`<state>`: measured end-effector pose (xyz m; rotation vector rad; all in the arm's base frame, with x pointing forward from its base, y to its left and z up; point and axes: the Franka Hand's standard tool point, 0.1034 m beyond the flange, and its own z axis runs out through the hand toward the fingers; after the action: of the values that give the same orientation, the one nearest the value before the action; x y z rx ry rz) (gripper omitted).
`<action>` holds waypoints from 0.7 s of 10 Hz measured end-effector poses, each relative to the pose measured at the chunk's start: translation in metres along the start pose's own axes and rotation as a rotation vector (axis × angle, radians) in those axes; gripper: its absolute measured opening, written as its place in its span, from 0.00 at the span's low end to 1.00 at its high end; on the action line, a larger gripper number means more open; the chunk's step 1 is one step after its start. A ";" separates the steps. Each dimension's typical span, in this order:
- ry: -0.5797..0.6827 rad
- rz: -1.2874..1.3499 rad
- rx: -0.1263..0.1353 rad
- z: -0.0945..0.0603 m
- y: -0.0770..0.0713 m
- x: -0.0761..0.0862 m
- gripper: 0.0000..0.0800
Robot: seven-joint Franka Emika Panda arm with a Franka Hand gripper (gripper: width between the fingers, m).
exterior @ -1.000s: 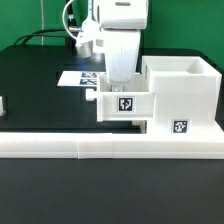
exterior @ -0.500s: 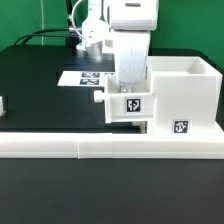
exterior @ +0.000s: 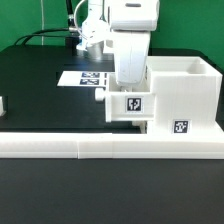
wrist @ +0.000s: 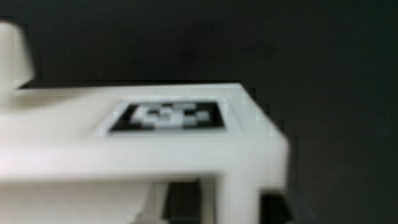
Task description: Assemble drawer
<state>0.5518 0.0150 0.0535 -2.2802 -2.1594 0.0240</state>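
The drawer's large white casing (exterior: 186, 92) stands at the exterior view's right, an open box with a square tag low on its front. A smaller white tray (exterior: 128, 107) with a tag on its front and a knob on its left side sticks out of the casing's left side. My gripper (exterior: 128, 86) comes straight down onto the tray and is shut on its wall. In the wrist view the tray (wrist: 107, 150) fills the lower left of the frame with a tag on it. My gripper (wrist: 226, 206) shows as two dark fingers, one on each side of a white wall.
A long low white border wall (exterior: 90, 146) runs along the front of the black table. The marker board (exterior: 82, 78) lies flat behind the tray. A small white part (exterior: 3, 103) shows at the exterior view's left edge. Cables hang behind the arm.
Between one second and half a second ago my gripper and the tray moved to the exterior view's right, further into the casing. Nothing has moved since.
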 end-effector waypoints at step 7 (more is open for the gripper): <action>-0.048 -0.014 0.047 -0.046 0.007 -0.024 0.81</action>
<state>0.5578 -0.0088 0.0993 -2.2623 -2.1723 0.1295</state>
